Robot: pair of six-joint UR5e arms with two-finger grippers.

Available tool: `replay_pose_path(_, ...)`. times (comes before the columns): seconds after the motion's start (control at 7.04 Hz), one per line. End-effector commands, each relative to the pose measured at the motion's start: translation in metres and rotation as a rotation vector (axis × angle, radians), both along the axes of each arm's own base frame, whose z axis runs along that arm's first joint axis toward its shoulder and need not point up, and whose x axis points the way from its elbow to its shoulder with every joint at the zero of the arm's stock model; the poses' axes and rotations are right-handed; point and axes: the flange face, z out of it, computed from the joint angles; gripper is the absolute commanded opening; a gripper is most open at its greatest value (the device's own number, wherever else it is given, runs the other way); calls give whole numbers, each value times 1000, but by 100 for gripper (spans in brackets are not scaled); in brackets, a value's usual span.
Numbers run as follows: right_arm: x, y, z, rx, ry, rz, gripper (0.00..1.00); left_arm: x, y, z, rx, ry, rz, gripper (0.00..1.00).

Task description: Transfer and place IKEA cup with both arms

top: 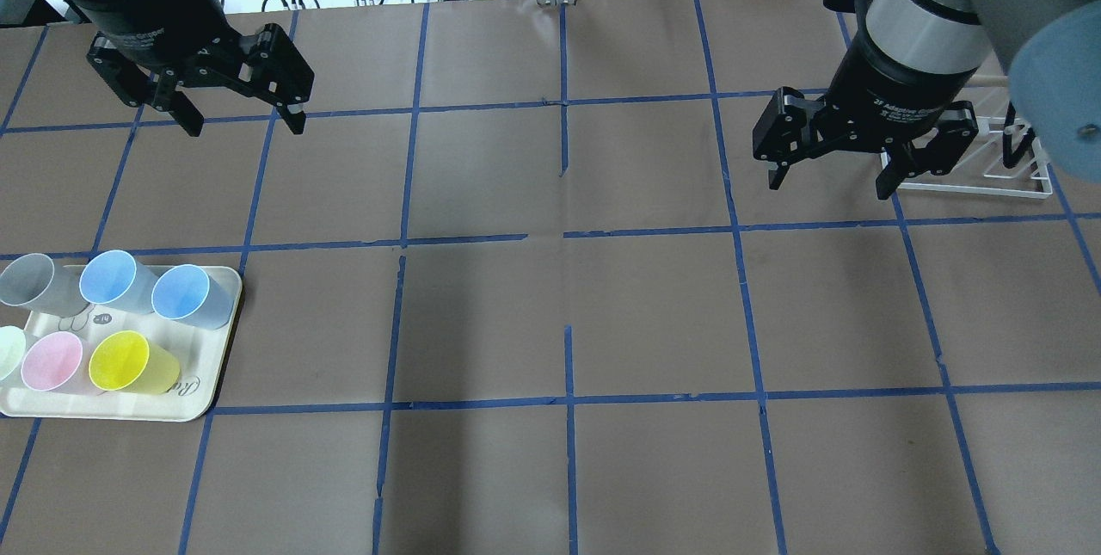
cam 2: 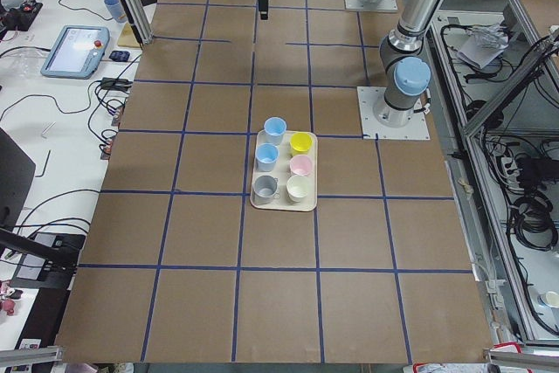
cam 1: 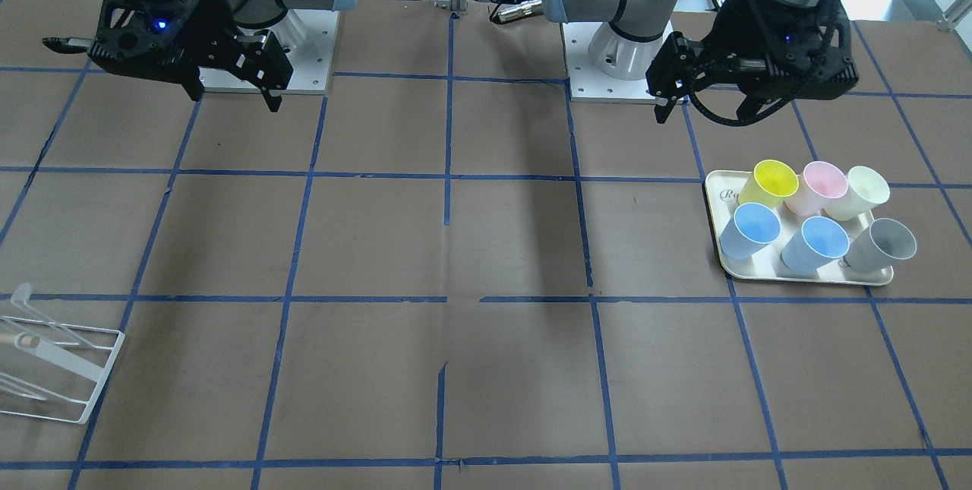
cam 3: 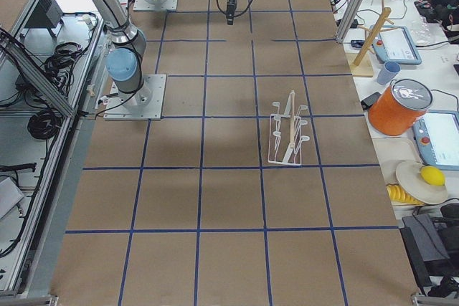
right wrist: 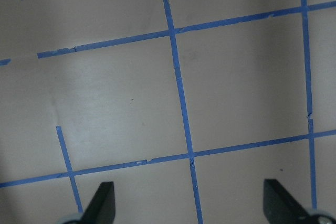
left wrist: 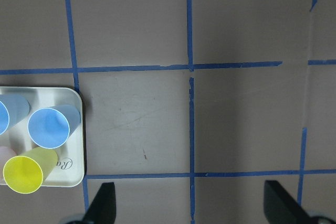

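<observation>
The left claw (top: 245,126) and the right claw (top: 828,188) hang released above the worktop (top: 654,305). The IKEA cup (cam 1: 856,192) stands on the tray (top: 202,366) at the left, just beside the pink cup (top: 52,361), apart from both.

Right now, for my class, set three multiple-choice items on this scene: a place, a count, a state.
1. The tray holding the cream cup lies on the robot's: A left; B right; C centre.
2. Blue cups on the tray: A one; B two; C three.
3. Both tools are: A open, empty; B shut on cups; C shut, empty.
Key: 1 A, it lies at the overhead view's left. 2 B, two are blue. 3 A, left tool and right tool stand parted, holding nothing.
</observation>
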Motion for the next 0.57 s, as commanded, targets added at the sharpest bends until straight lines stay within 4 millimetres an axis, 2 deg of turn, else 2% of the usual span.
replay_pose_path(0.0, 0, 0, 4, -16, 4, 0, 100, 9, 0, 2, -8, 15, 18, 100)
replay_pose_path(0.43, 0, 1, 5, -19, 4, 0, 100, 11, -1, 1, -6, 9, 14, 100)
